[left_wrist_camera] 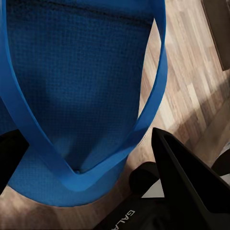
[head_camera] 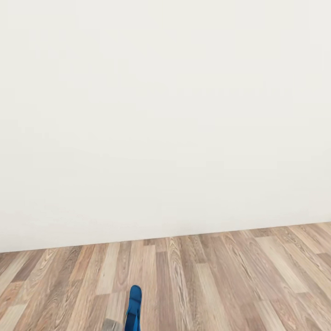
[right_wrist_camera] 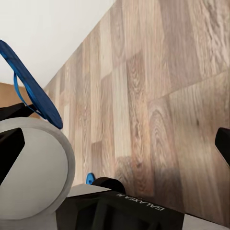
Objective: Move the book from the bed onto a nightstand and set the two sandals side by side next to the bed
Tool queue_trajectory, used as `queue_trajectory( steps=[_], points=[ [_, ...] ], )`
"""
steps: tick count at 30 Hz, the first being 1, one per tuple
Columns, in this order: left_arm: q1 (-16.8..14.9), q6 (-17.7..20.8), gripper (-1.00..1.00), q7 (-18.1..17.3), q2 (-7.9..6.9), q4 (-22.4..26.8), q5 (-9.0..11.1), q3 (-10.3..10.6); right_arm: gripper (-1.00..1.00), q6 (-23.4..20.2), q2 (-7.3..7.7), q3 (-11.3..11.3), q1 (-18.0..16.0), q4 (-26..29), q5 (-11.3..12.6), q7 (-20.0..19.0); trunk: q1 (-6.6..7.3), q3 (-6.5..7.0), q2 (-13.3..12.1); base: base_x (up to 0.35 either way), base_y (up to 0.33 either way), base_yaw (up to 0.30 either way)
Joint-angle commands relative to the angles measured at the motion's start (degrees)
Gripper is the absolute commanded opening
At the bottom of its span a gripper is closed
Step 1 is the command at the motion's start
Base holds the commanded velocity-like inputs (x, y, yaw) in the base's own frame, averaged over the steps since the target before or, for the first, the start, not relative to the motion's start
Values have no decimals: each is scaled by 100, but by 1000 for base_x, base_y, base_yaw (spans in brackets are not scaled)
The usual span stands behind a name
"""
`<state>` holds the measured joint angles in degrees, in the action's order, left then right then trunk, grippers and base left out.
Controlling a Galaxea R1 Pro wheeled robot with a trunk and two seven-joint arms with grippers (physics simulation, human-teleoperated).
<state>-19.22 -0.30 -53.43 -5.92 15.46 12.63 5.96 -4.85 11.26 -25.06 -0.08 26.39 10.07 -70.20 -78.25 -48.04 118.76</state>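
Note:
One bright-blue sandal (head_camera: 134, 307) stands on end at the bottom of the head view, lifted above the wood floor. In the left wrist view the sandal (left_wrist_camera: 81, 86) with its thong strap lies between the black fingers (left_wrist_camera: 191, 182) of my left gripper (left_wrist_camera: 88, 139), which is shut on it. The right wrist view shows that sandal (right_wrist_camera: 33, 91) held up in the air beside my right gripper (right_wrist_camera: 115, 143), which is open with only floor between its fingers. A small blue bit (right_wrist_camera: 89, 178) shows low by the robot's body; I cannot tell what it is. The book, bed and nightstand are out of view.
A plain white wall (head_camera: 165, 115) stands straight ahead and meets the light-brown plank floor (head_camera: 220, 285). A dark brown piece of furniture (left_wrist_camera: 218, 28) shows at the edge of the left wrist view. The robot's grey and black body (right_wrist_camera: 38, 172) sits close to the right gripper.

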Motion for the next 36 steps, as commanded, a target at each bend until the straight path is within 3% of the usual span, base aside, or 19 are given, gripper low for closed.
queue_trajectory(
  steps=[1,10,21,31,36],
  points=[
    [-3,-5,-100,-1,-5,1,55,45,100,-51,-1,-8,-1,3,22,-20,-3,-5,2,330,0,0],
    [-2,-9,-100,-1,-5,1,55,45,100,-51,-1,-8,-1,0,22,-29,-3,-5,2,330,0,10],
    [-3,-8,-100,-1,-5,1,55,45,100,-51,-1,-8,-1,-1,22,-6,-3,-5,2,330,0,198],
    [-3,-7,-100,4,-4,-2,55,45,100,-51,-1,-8,-1,-1,22,-2,-3,-5,2,325,0,26],
    [15,-30,-100,520,4,-179,46,75,100,-43,-8,5,-1,-10,13,63,-3,-5,2,266,0,0]
  ],
)
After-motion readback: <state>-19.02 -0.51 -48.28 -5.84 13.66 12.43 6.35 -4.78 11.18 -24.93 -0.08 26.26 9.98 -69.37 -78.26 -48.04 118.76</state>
